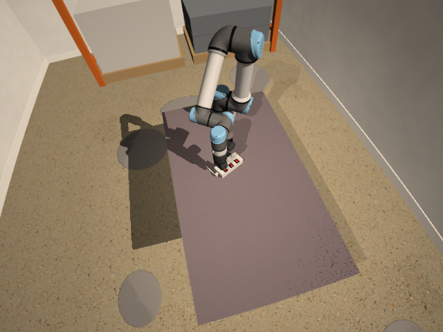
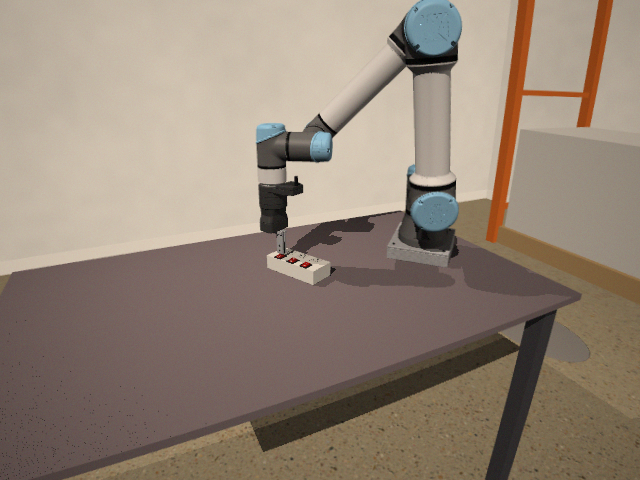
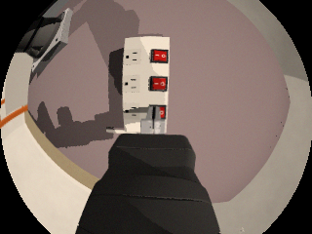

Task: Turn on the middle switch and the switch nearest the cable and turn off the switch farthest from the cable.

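A white power strip [image 1: 228, 167] lies flat on the purple-grey table, right way up, with three red switches in a row. A short cable stub [image 1: 213, 172] leaves its left end in the top view. My gripper [image 2: 280, 246] points straight down and is shut, empty. Its fingertips [image 3: 159, 113] rest on or just above the switch nearest the cable, partly covering it. The middle switch [image 3: 159, 84] and the switch farthest from the cable [image 3: 159, 57] are in plain sight in the wrist view. I cannot tell which way each rocker is tipped.
The arm's base [image 2: 421, 246] stands on the table behind the strip, to the right in the exterior view. An orange rack [image 2: 509, 118] and grey boxes [image 1: 129, 34] stand on the floor beyond the table's far end.
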Controlling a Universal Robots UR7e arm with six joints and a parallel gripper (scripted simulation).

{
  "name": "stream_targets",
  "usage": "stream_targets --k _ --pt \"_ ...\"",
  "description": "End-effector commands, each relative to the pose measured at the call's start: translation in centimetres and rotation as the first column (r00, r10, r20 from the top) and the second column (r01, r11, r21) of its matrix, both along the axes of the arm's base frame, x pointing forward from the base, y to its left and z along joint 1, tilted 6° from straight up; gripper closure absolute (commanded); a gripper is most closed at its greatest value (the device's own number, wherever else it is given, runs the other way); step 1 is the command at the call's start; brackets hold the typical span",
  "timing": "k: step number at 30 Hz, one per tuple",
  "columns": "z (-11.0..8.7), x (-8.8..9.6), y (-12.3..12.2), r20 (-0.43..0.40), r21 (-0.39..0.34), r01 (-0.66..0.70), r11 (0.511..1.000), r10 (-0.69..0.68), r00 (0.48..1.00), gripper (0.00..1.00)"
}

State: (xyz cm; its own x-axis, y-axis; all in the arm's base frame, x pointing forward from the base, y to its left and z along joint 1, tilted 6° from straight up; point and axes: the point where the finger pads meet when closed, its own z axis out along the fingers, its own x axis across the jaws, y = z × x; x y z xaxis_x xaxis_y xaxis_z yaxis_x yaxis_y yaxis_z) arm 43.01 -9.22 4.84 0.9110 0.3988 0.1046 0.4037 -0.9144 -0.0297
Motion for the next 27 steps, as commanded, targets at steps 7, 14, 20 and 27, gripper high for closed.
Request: stream_targets --k 7,14,20,27 --pt "0.00 0.04 -0.02 0.001 -0.001 0.000 1.000 0.000 1.000 1.00" --pt "-0.21 0.05 -0.01 0.001 -0.001 0.000 1.000 0.000 1.000 1.00" --pt "-0.38 0.07 0.00 0.001 -0.001 0.000 1.000 0.000 1.000 1.00" --pt "-0.65 0.09 0.02 0.001 -0.001 0.000 1.000 0.000 1.000 1.00"
